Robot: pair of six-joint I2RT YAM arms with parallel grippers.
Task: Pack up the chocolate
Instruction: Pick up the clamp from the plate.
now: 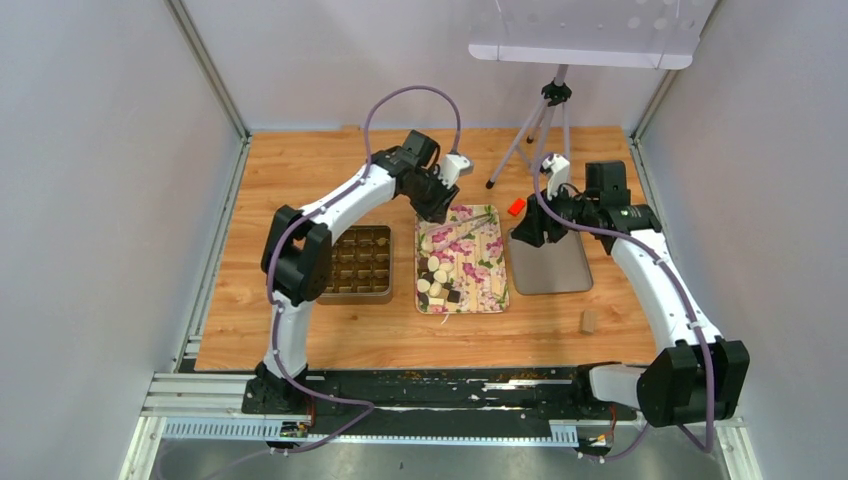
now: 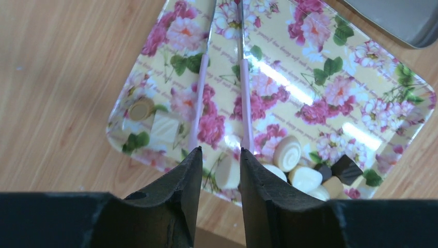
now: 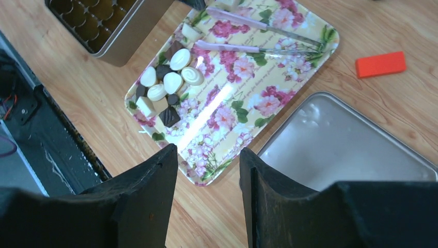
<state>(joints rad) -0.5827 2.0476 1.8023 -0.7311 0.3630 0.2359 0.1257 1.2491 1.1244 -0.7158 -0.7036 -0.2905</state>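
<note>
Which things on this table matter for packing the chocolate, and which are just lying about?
For the job:
chocolates
compartmented tin
floral tray
pink-handled tongs
grey metal lid, probably

Lying about:
red block
tan block
tripod

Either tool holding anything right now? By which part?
The right tool is open, empty. The left tool is above the tweezers, empty too.
</note>
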